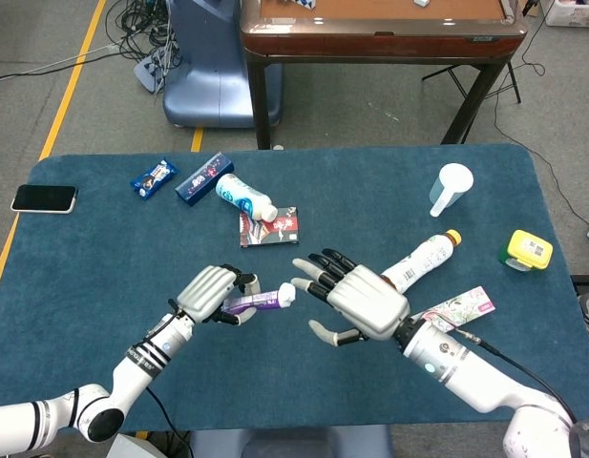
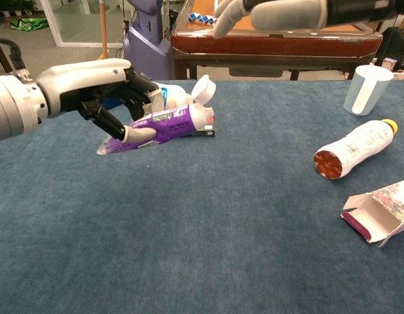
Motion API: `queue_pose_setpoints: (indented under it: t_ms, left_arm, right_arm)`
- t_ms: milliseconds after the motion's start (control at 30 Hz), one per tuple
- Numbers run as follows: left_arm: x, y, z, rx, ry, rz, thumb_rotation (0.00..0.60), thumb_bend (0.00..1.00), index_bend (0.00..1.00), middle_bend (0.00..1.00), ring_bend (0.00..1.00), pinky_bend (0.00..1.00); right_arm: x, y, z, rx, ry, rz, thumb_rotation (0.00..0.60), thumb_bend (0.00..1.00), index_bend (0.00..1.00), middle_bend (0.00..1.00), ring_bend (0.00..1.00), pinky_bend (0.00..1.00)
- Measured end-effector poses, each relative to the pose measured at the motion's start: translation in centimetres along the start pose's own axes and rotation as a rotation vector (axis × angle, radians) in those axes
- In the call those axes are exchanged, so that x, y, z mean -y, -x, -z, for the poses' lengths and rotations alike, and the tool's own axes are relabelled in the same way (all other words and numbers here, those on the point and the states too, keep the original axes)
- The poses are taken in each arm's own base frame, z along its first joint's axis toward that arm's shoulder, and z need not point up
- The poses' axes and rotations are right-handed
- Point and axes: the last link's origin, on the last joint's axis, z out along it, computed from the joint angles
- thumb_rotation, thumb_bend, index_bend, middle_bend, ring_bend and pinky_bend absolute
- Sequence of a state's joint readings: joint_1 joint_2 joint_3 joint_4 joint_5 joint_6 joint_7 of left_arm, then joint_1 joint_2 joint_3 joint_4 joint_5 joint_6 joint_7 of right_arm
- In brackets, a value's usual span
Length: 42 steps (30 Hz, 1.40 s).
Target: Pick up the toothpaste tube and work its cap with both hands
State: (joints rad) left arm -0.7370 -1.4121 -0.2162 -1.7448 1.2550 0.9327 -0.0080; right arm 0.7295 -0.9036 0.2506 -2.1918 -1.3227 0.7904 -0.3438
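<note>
Above table centre: purple plastic toothpaste tube [image 1: 250, 303], white cap [image 1: 286, 295] pointing right.
Left hand [image 1: 210, 294]: grips tube, lifted off blue cloth table [image 1: 84, 286].
Right hand [image 1: 356, 300]: fingers spread, holding nothing, just beside cap.

Both hands look like shiny silver gloves. The left hand [image 1: 210, 293] has a smooth silver back and black parts inside its fingers. Its wrist is white with thin black rings around it. The right hand [image 1: 359, 300] has a big silver back, black fingers with grey tips, and a thick white arm [image 1: 475, 378] behind it with a thin black cable.
</note>
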Motion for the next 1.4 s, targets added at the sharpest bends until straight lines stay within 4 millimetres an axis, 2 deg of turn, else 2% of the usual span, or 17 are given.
queue_pose_setpoints:
  t_ms: [500,1200,1400]
  left_arm:
    - [0.2,0.0,-0.5,-0.009,-0.031,0.025,0.6,0.45,0.56,0.66,0.45,0.32]
    - [0.6,-0.4,-0.3,-0.019,-0.036,0.082,0.6,0.47,0.56,0.66,0.45,0.32]
    - [0.5,-0.5,-0.3,-0.022,-0.037,0.12,0.6,0.47,0.56,0.66,0.45,0.32]
  right_arm:
    - [0.9,1.9,-3.2,0.066,-0.006,-0.004,0.0,0.53,0.15,0.05,0.0,0.0]
    - [-1.1,3.2,-2.2,0.105,0.084,-0.024,0.0,0.54,0.16,0.05,0.0,0.0]
    - [-1.2,3.9,-2.4,0.107,0.078,-0.051,0.0,0.54,0.16,0.05,0.0,0.0]
